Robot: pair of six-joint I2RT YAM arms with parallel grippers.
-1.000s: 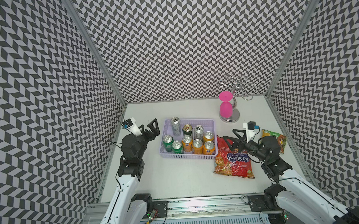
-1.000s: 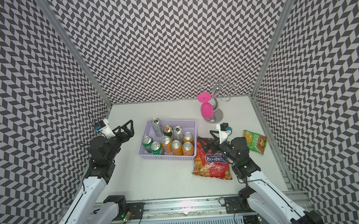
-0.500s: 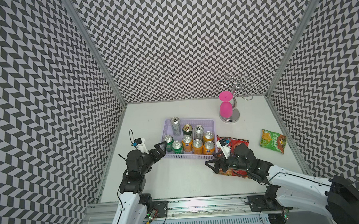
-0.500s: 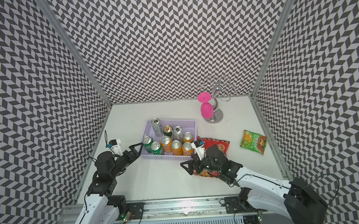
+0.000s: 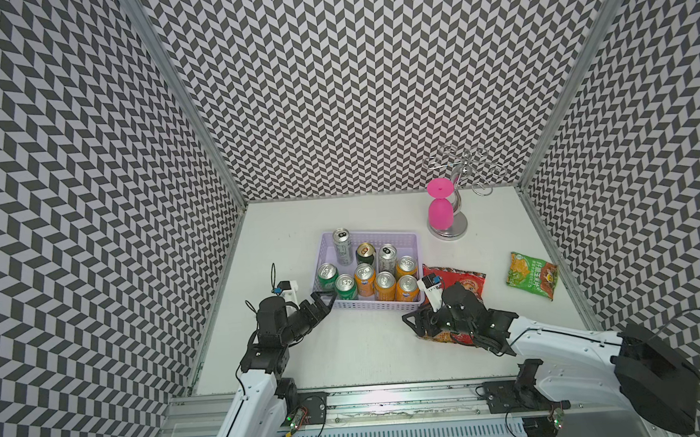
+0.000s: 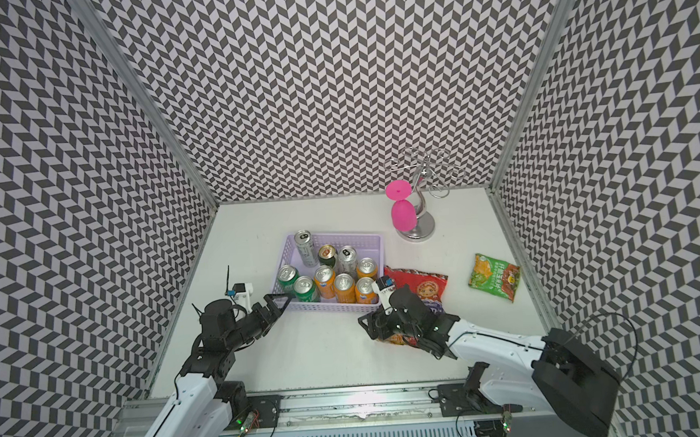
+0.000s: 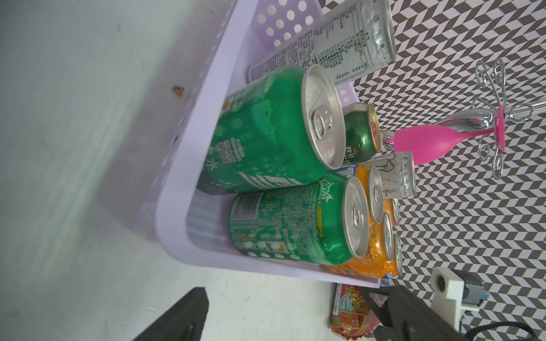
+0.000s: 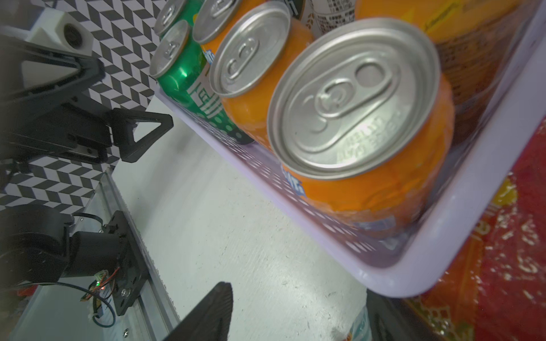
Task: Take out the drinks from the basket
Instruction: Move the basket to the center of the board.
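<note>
The white table [image 5: 369, 351] carries the pale-lilac basket [image 5: 376, 306] at its middle, and all nine cans stand inside it, so no drink is out yet.

Both arms have changed most. A second ago they were raised and drawn back on either side; now both have dropped low and swung in to the basket's near corners.

The red snack bag [image 5: 462, 281] lies just beside the basket's right wall where it lay before, with the right arm now stretched over its near half. The green snack bag [image 5: 531, 275] is well apart, untouched.

At the near-left corner stand two green cans, the Sprite can [image 7: 295, 224] closest to the rim. At the near-right corner is an orange can [image 8: 354, 103], which fills the right wrist view.

The left gripper [image 5: 325, 306] sits just outside the near-left corner with its jaws wide apart and empty. The right gripper [image 5: 415, 323] hovers low over the table by the near-right corner. Its fingers [image 8: 206, 313] have drawn closer than they were a moment ago, yet a gap shows between them. Whether they pinch the bag's edge or nothing at all I cannot tell.

My reading is that each arm is lining up on its own corner can. The right one, though, seems below the rim and tangled with the bag, so it probably has to lift before any can comes out.
</note>
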